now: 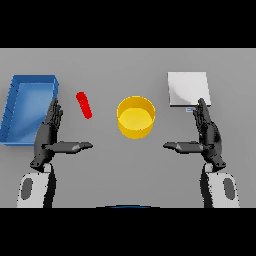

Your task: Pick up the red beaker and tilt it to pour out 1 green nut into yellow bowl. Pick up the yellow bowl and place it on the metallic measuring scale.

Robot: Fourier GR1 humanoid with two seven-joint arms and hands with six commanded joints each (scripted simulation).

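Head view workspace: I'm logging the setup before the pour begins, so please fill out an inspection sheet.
Surface: grey table, flat.
Job's things: red beaker left of yellow bowl, apart from it; bowl upright, contents cannot tell; metallic measuring scale right of bowl, nothing on it.
Clutter: blue tray at far left.
Robot hands: left robot hand open, holding nothing, beside the tray; right robot hand open, holding nothing, just below the scale.
Cables: nothing seen.
Surroundings: nothing seen.

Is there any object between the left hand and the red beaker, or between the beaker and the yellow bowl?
Nothing visible. The left hand lies open just below-left of the red beaker; only bare table separates it from the yellow bowl.
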